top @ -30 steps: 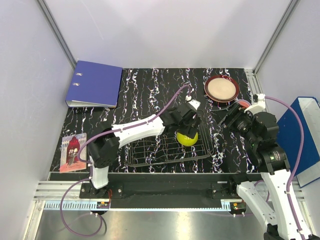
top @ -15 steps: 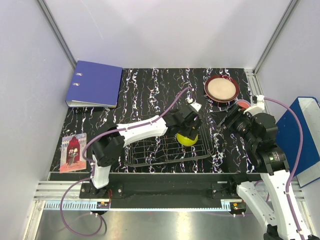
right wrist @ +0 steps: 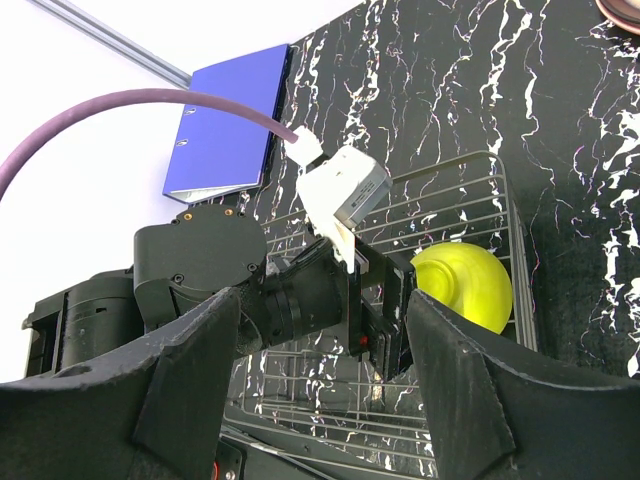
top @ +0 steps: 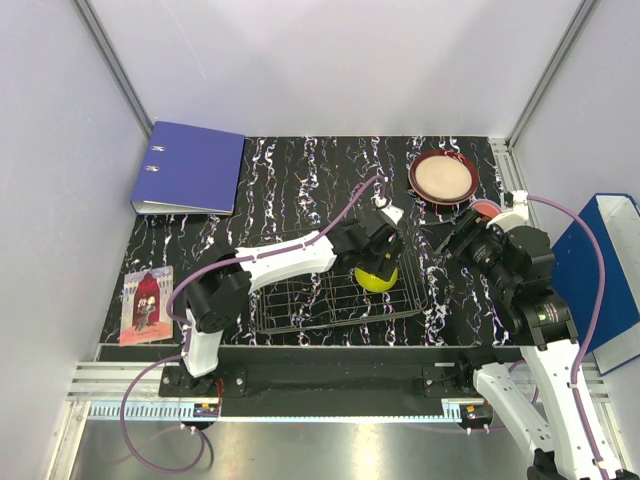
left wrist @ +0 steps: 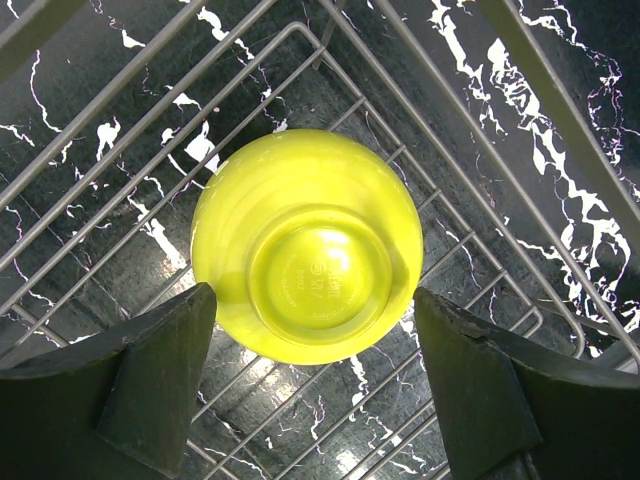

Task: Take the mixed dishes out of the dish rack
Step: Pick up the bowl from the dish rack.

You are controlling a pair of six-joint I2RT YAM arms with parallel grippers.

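The dish rack (top: 300, 310) is a low wire basket at the table's near middle; its rim also shows in the left wrist view (left wrist: 560, 115). The yellow-green bowl (top: 378, 279) lies upside down in the rack's right end. My left gripper (top: 376, 252) hangs open right above it; in its wrist view the bowl (left wrist: 310, 245) sits just beyond the two fingertips (left wrist: 160, 370). My right gripper (top: 460, 237) is open and empty, to the right of the rack, and looks at the bowl (right wrist: 470, 285). The dark-red plate (top: 443, 178) lies on the table at the back right. The pink cup (top: 486, 207) shows partly behind the right arm. The cream-pink plate lies on the dark-red plate, and the lavender cup's rim shows around the pink cup.
A blue binder (top: 190, 168) lies at the back left. A picture card (top: 147, 305) lies at the left edge. A blue box (top: 600, 270) stands off the table's right side. White walls close the back and sides.
My left gripper has shifted slightly down and closer over the bowl. The right arm has barely moved. The bowl has not moved.
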